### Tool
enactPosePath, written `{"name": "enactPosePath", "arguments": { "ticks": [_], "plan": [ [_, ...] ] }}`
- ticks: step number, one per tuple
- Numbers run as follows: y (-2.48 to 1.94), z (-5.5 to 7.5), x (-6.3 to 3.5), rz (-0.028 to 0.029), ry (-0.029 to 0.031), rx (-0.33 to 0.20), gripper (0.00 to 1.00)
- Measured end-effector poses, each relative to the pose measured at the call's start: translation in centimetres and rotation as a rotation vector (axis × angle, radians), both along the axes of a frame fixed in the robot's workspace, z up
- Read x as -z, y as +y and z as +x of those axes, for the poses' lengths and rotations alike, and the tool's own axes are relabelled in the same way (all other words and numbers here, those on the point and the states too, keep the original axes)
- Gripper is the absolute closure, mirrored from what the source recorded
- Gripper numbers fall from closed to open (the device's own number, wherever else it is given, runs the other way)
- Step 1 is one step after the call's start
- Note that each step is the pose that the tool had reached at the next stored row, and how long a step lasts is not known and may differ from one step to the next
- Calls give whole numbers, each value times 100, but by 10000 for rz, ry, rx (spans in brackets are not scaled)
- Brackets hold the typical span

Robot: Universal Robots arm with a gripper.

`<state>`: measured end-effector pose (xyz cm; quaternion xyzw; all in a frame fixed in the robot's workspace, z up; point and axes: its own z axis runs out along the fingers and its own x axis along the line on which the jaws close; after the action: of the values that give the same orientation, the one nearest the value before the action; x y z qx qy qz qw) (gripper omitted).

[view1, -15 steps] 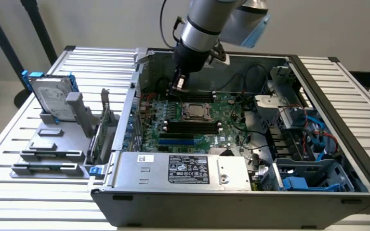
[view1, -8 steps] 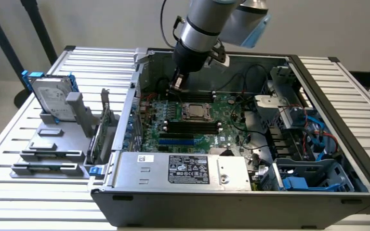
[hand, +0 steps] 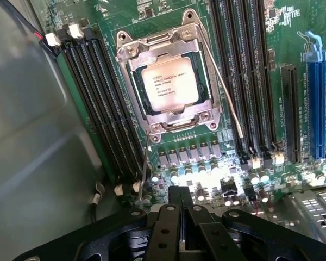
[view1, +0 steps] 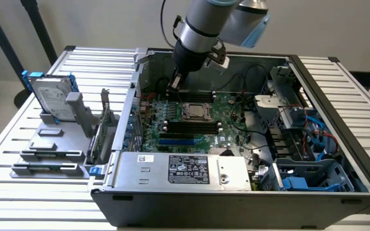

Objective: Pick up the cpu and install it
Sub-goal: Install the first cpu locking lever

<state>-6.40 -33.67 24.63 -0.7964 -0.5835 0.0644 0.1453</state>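
The cpu (hand: 170, 83) is seen lying flat inside the socket frame (hand: 131, 57) on the motherboard (hand: 285, 27), dull silver top up, with the metal rim sitting around its edges. In the exterior view this socket is found near the middle of the board, deep in the open computer case (view1: 236, 207). The end effector (hand: 180, 197) is held above the board, its fingers pressed together and nothing pinched between them. In the exterior view it is placed over the memory slots (view1: 194, 94) on the far side of the socket, apart from the chip.

The install is judged largely done, as the chip looks seated and square to the frame. Whether the thin wire lever (hand: 225, 92) beside the frame is latched cannot be told. For this stage to be done well, the chip should be left undisturbed. Any motion near it is best kept slow and vertical, with the closed fingertips kept clear of the lever and slots.
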Motion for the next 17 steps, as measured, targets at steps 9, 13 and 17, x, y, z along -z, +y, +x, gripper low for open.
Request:
{"name": "enactPosePath", "arguments": {
  "ticks": [9,13,17],
  "plan": [
    [-6,-92,-3,342,55,519,89],
    [-7,-173,-3,425,54,621,89],
    [-7,-196,-2,447,48,1001,89]
  ]
}}
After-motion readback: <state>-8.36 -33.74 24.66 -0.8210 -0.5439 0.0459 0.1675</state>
